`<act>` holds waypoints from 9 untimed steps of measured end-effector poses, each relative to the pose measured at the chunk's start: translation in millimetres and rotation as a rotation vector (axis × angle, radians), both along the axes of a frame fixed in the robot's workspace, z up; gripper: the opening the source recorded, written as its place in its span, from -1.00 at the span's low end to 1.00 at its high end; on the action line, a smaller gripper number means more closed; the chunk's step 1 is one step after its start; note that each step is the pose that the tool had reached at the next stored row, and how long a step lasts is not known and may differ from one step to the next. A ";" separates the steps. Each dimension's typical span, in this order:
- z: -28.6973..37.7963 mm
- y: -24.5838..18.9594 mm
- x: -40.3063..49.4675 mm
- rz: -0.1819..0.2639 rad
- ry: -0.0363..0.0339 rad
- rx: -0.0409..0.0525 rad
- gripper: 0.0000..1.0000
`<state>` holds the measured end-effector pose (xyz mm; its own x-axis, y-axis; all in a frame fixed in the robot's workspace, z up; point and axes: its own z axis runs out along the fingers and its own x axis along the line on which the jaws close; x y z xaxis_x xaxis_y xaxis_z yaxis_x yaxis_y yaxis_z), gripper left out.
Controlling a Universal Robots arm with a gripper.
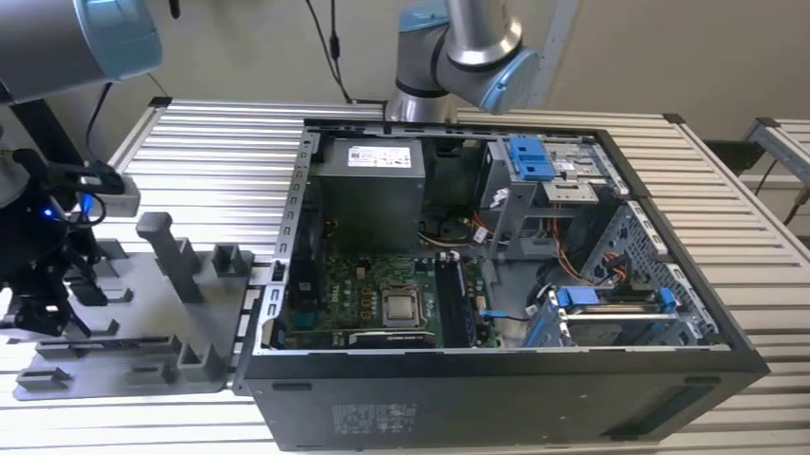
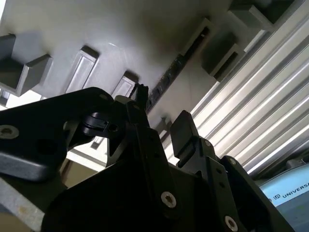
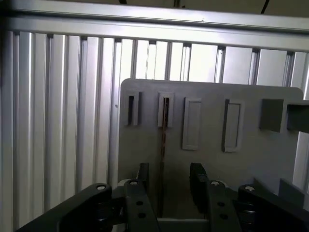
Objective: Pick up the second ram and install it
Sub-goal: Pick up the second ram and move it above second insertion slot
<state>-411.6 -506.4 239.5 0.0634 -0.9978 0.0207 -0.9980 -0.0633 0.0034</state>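
- Soft, even light fills the exterior view: the slatted table (image 1: 215,133) is bright, the inside of the computer case (image 1: 506,389) dimmer
- In the second wrist view my fingers (image 2: 183,133) are dark silhouettes against the pale fixture plate (image 2: 120,29), which bears a broad soft shadow
- In the first wrist view the table's far slats glare almost white

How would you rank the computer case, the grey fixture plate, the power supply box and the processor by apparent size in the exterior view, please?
1. computer case
2. grey fixture plate
3. power supply box
4. processor
The plate looks nearer the camera, so that gap may be exaggerated.
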 end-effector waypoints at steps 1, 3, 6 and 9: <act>-1.9 0.0 -0.4 0.002 0.0000 0.0000 -0.04; -5.5 0.0 -0.9 0.007 0.0000 0.0000 -0.04; -11.0 0.0 -1.8 0.014 0.0000 -0.0001 -0.04; -16.4 0.0 -2.8 0.021 -0.0002 0.0000 -0.04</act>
